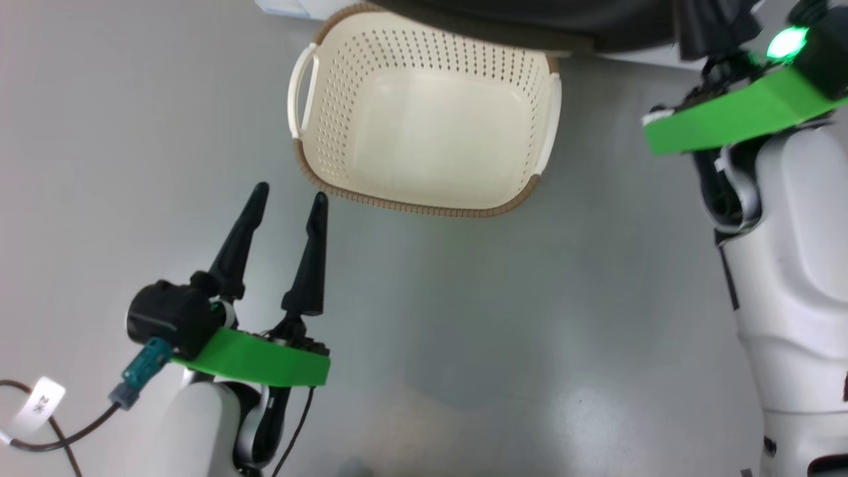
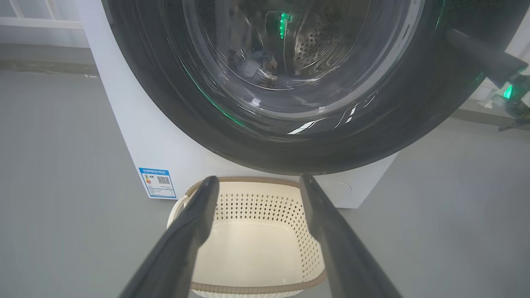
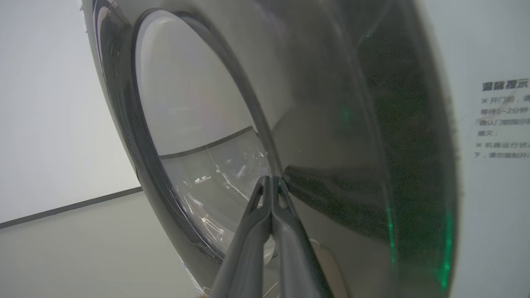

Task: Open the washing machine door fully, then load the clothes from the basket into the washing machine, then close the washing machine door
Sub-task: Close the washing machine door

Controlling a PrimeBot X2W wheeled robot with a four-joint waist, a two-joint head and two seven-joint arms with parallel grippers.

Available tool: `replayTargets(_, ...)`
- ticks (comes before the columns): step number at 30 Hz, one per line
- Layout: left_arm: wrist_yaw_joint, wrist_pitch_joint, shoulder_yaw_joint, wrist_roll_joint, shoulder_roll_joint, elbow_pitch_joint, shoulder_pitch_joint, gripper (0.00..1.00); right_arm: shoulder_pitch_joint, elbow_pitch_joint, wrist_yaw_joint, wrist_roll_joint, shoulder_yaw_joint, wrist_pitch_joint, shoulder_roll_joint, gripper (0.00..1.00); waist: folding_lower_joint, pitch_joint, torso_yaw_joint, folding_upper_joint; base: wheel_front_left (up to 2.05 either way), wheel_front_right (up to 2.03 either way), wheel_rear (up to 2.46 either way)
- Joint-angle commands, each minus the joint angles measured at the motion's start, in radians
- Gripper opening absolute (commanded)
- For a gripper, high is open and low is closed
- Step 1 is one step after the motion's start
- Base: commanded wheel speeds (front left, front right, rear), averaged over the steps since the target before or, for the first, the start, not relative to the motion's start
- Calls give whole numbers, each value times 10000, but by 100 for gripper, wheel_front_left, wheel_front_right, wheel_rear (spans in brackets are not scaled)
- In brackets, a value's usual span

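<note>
Head view to wrists: right gripper [image 3: 271, 179] against the washing machine door [image 3: 352, 124], left gripper [image 1: 290, 193] beside the basket [image 1: 344, 99].
In the head view a smooth grey floor [image 1: 132, 99] lay under the cream perforated basket, brown-rimmed, its bare bottom showing; the left gripper hung just beside the near rim, fingers spread apart, and the pale right forearm [image 1: 795, 265] rose at the right. The left wrist view showed the white washing machine [image 2: 157, 149] standing behind the basket, a blue label sticker [image 2: 157, 182] low on its front, the door's glossy black rim overhanging the basket, and bluish clothes [image 2: 258, 68] dim through the glass. In the right wrist view the right gripper's fingers were pressed together, tips against the black rim at the glass bowl's edge; the door lay close to the white front, whether latched I could not tell.
</note>
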Motion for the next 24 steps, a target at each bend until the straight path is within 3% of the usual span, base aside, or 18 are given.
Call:
replayTargets(1,12,-65,160,-100,193,-259,-195,100,-333,-166,12,-44,-217,-43,176,0,0,533,207,0,0,0,0)
replayTargets(8,74,-65,-345,-304,193,-290,-775,100,-1252,23,12,-181,-972,-43,-53,0,0,941,514,0,0,0,0)
replayTargets(24,68,-65,-562,-265,193,-257,-993,100,-2926,904,12,-244,-995,-43,-420,0,0,1311,584,0,0,0,0)
